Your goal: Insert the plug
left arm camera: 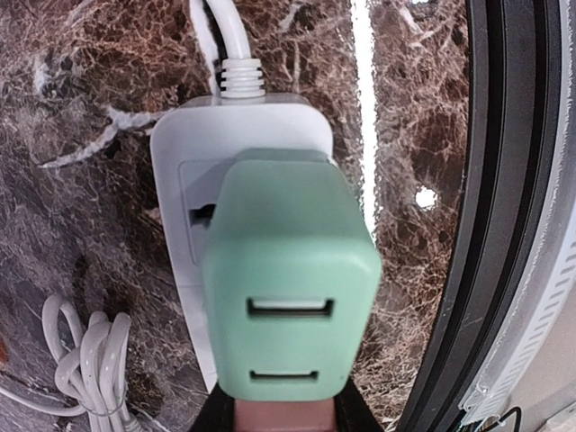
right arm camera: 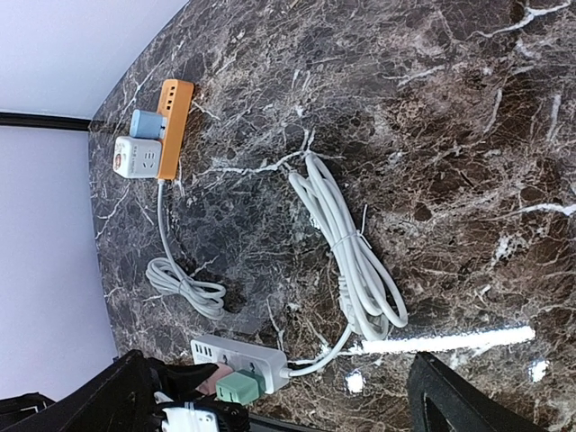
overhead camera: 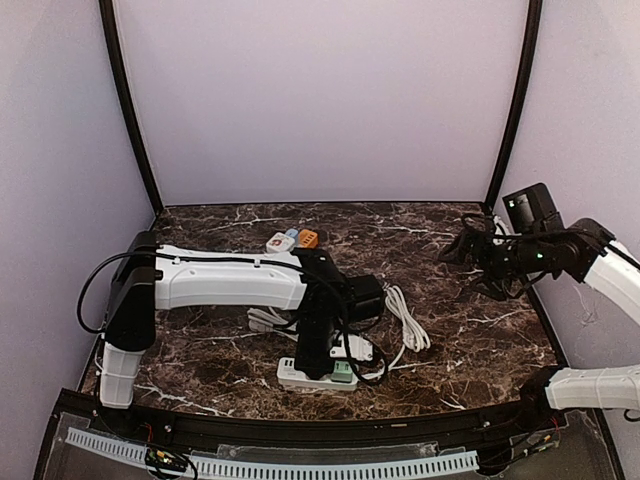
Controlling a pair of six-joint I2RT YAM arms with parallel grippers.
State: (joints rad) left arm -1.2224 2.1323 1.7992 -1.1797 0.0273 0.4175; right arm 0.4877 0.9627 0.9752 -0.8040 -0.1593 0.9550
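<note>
The left gripper point(left arm camera: 286, 418) is mostly cut off by the lower frame edge, but its dark fingers are seen clamped on a pink plug beside the mint-green, round-cornered plug point(left arm camera: 288, 270). The green plug stands on the glossy white power strip point(left arm camera: 171, 162), hiding its sockets. The right gripper point(overhead camera: 468, 268) hangs with fingers spread, well apart from both.

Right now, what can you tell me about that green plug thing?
The green plug is a chunky mint block with rounded corners, and it looks like smooth plastic. Two slim slots sit one above the other on its upper face. It sits over the white power strip, near the end where the cord comes out. The left gripper has its jaws shut on a separate pink plug next to it. Whether the green plug's prongs are in is hidden.
</note>
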